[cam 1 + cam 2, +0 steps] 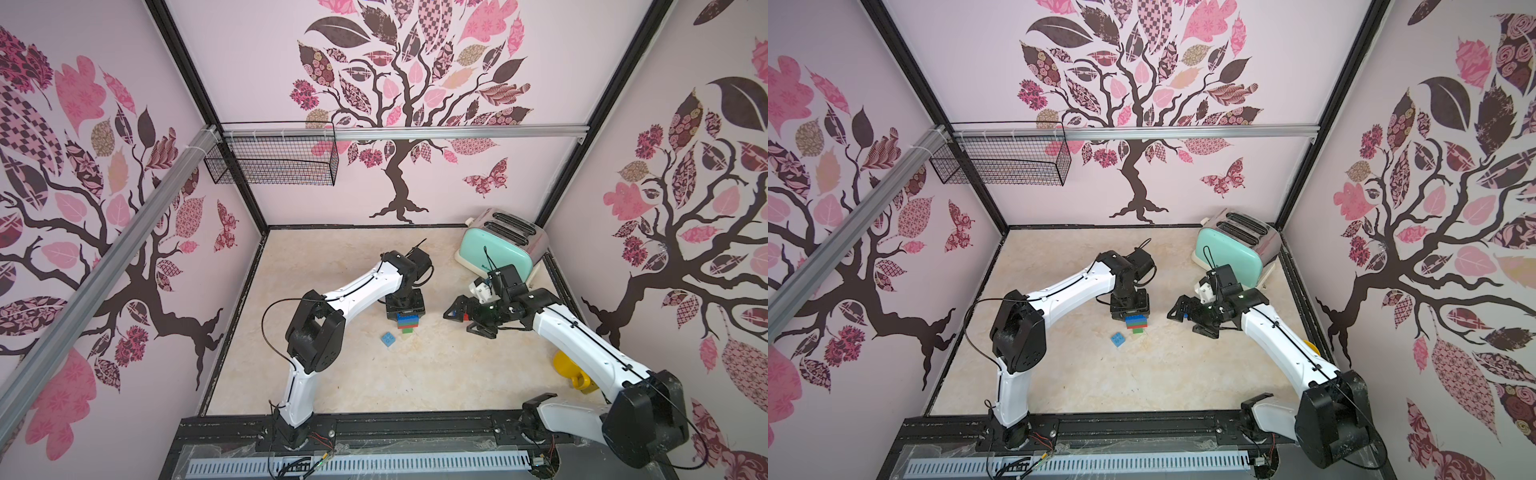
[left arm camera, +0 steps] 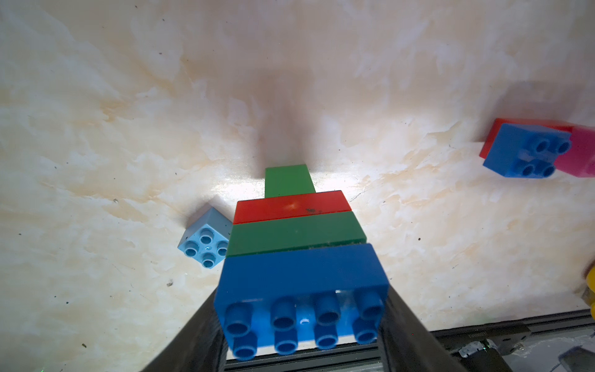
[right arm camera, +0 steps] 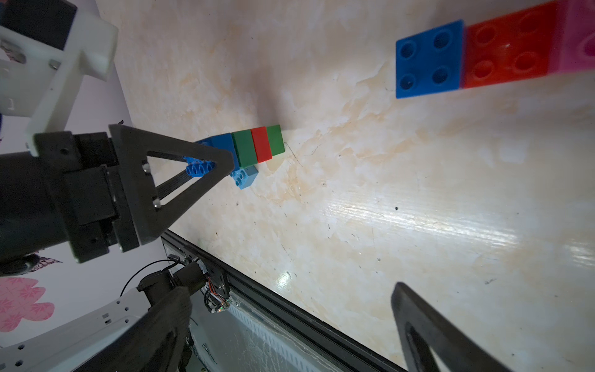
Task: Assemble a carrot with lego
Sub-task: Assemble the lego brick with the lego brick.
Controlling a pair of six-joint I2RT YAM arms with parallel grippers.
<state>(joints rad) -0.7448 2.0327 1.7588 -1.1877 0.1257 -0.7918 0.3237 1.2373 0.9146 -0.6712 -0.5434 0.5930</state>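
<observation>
A robot test booth styled like a home. A left arm (image 1: 357,286) and right arm (image 1: 582,338) stand mounted on a black rail (image 1: 415,426) along a marble-look tabletop (image 1: 436,374). Aluminium beams (image 1: 457,133) frame walls (image 1: 249,75) papered with pink trees. A mint toaster (image 1: 496,253) sits in a corner, and a wire basket (image 1: 274,164) hangs from a beam.

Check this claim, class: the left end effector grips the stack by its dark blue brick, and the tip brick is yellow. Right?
One slip: the tip brick is green, not yellow, as the left wrist view shows. The left end effector does grip the stack by its dark blue brick.
</observation>
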